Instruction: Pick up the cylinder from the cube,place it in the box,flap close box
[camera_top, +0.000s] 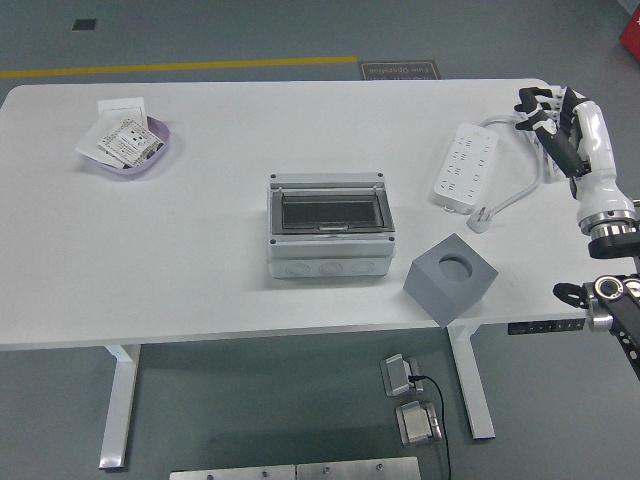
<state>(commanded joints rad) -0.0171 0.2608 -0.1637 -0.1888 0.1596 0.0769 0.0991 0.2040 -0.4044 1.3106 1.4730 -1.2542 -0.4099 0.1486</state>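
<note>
hovering near the power strip (463, 166), the right hand (562, 117) is loosely open, empty.

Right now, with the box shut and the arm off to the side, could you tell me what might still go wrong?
1. The right hand hangs over the white cable beside the power strip; lowering it could snag the cable.
2. The grey cube sits at the table's near edge, one corner over it, so a nudge might tip it off.
3. The box looks closed, but whether its lid is latched cannot be seen.
</note>
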